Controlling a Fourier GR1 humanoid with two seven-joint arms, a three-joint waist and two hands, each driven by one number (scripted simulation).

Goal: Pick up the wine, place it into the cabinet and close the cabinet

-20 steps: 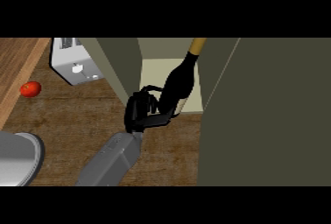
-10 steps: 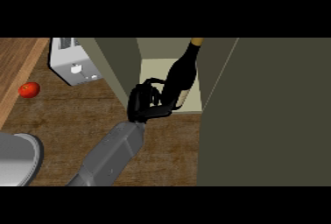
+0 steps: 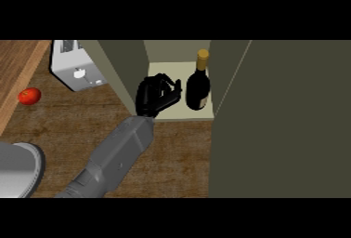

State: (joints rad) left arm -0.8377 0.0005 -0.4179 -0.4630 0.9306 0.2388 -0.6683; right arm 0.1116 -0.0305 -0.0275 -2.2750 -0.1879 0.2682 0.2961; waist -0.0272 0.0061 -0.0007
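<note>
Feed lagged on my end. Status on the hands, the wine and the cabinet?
One hand visible, open, beside the wine bottle, not holding. Bottle upright inside the cabinet. Cabinet door open, hand and forearm blocking it.

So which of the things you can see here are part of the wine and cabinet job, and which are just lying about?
Part of the job:
- dark glass wine bottle with a gold top, standing inside
- pale cabinet and its open olive door
- black hand, beside the bottle, apart from it

Just lying about:
- red tomato
- white toaster
- grey round bowl
</note>
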